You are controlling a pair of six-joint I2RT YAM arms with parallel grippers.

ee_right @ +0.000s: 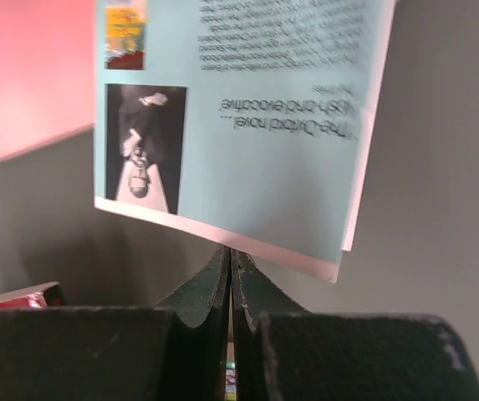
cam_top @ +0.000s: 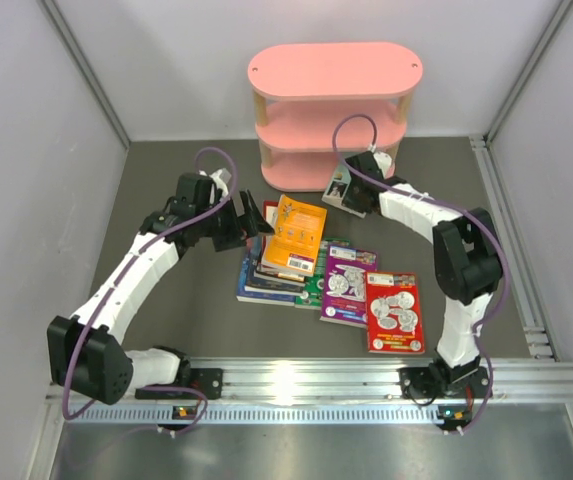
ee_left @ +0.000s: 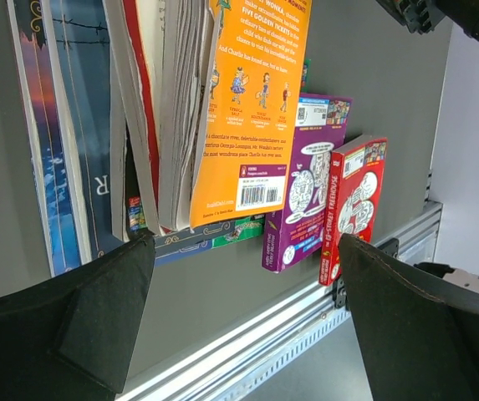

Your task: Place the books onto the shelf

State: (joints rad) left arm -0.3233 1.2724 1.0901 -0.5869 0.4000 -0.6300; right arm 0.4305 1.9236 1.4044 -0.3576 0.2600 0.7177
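A blue book [ee_right: 239, 125] is at the tips of the shut, empty right gripper [ee_right: 230, 261] beside the shelf [cam_top: 334, 72]; the left gripper [cam_top: 249, 216] is spread open.

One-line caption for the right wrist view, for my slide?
Right end effector shut empty at the edge of a pale blue paperback, back cover to camera, pink shelf at upper left.
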